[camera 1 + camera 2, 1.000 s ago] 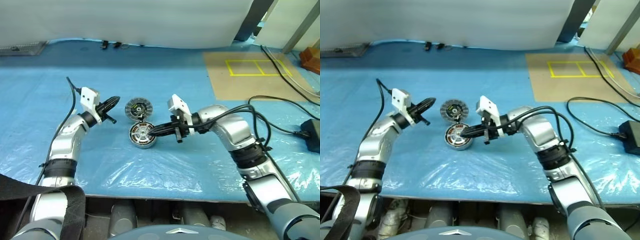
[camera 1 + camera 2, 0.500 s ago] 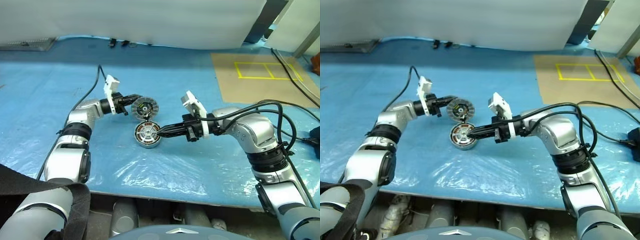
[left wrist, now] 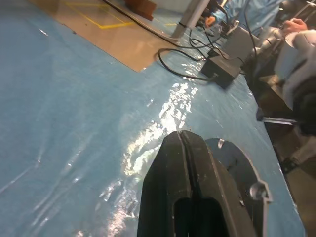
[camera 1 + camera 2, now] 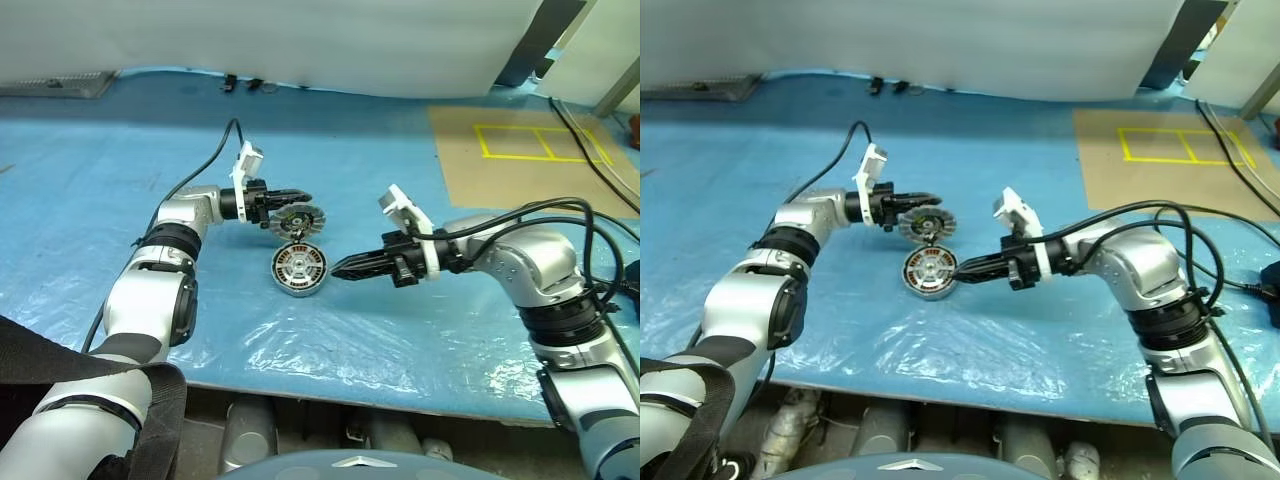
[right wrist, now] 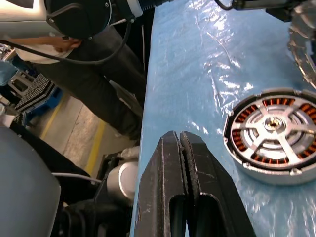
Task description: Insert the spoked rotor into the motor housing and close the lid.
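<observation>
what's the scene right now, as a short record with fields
surface: blue plastic sheet over the table
housing: round silver motor housing with copper windings, lying flat, top open
lid: round finned metal motor lid, just behind the housing, tilted up on edge
left gripper: left gripper shut, fingertips at the lid's upper edge; grip cannot be told
right gripper: right gripper shut, empty, tips just beside the housing on the side nearer the right arm
background: brown board with yellow tape lines, black cables
</observation>
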Robot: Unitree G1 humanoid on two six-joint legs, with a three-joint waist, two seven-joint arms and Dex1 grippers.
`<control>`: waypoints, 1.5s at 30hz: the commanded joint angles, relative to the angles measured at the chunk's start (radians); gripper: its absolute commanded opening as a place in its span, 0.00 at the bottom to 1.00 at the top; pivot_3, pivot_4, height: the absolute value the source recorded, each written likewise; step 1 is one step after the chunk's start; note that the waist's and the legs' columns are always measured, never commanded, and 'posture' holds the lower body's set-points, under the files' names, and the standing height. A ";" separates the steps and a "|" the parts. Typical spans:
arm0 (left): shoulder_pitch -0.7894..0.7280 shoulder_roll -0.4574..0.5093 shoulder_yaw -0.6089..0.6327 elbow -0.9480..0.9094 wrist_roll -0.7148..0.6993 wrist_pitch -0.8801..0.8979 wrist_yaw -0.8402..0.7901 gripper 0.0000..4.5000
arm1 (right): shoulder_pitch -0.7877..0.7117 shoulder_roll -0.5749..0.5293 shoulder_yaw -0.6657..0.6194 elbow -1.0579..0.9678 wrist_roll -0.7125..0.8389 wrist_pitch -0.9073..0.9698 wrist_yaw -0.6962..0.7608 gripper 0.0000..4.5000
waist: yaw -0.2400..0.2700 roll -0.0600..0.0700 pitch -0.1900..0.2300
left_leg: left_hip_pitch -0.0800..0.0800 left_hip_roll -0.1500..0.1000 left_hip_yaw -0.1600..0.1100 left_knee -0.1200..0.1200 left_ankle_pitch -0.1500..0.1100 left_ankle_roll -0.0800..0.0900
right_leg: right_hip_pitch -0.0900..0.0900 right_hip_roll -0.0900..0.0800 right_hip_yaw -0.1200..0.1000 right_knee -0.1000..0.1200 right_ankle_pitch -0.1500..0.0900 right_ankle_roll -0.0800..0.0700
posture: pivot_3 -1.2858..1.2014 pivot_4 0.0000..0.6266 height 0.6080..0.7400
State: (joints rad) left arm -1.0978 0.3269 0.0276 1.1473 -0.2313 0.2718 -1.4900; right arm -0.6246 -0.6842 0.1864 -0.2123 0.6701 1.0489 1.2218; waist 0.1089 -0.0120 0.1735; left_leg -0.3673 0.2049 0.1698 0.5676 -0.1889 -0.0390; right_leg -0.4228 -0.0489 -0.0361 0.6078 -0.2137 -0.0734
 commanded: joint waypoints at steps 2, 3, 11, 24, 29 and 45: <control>0.057 -0.001 -0.113 -0.105 0.090 -0.024 -0.061 0.00 | -0.011 -0.029 -0.056 -0.005 0.049 0.002 0.019 0.01 | 0.000 0.000 0.000 | 0.000 0.000 0.000 0.000 0.000 0.000 | 0.000 0.000 0.000 0.000 0.000 0.000 | 0.52 0.24 1.00; 0.073 0.000 -0.132 -0.122 0.105 -0.031 -0.063 0.00 | -0.014 -0.027 -0.062 0.001 0.051 0.002 0.012 0.01 | 0.000 0.000 0.000 | 0.000 0.000 0.000 0.000 0.000 0.000 | 0.000 0.000 0.000 0.000 0.000 0.000 | 0.52 0.24 1.00; 0.243 0.019 -0.241 -0.353 0.173 -0.059 -0.015 0.00 | -0.057 0.043 -0.111 0.072 0.047 -0.038 -0.072 0.01 | 0.002 0.001 0.000 | 0.000 0.001 0.000 -0.001 0.000 0.000 | 0.000 -0.003 -0.002 0.000 0.000 0.000 | 0.52 0.24 1.00; 0.479 0.019 -0.048 -0.800 -0.008 -0.089 0.266 0.00 | -0.105 0.275 -0.052 0.216 -0.135 -0.254 -0.304 0.10 | -0.014 0.004 -0.002 | -0.001 0.001 0.001 -0.002 0.001 0.001 | -0.001 -0.006 -0.003 0.000 0.000 0.000 | 0.52 0.24 1.00; 0.746 0.034 0.004 -1.131 -0.096 -0.015 0.373 0.00 | -0.125 0.319 0.003 0.281 -0.219 -0.347 -0.309 0.45 | -0.025 0.005 -0.002 | -0.001 0.001 0.001 -0.006 0.001 0.001 | -0.003 -0.005 -0.004 0.000 0.000 -0.001 | 0.52 0.24 1.00; 1.231 0.054 0.158 -1.483 -0.131 -0.152 0.656 0.00 | -0.162 0.390 0.211 0.404 -0.398 -0.466 -0.202 1.00 | -0.040 0.004 -0.001 | 0.000 0.001 0.003 -0.005 0.000 0.002 | -0.003 -0.005 -0.002 -0.001 -0.001 0.000 | 0.52 0.24 1.00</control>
State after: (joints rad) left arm 0.1176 0.3846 0.1707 -0.2946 -0.3530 0.1566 -0.8555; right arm -0.7705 -0.2897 0.3748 0.1831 0.3121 0.6333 1.0077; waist 0.0685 -0.0079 0.1730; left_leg -0.3667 0.2061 0.1732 0.5630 -0.1885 -0.0374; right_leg -0.4255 -0.0542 -0.0374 0.6065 -0.2147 -0.0738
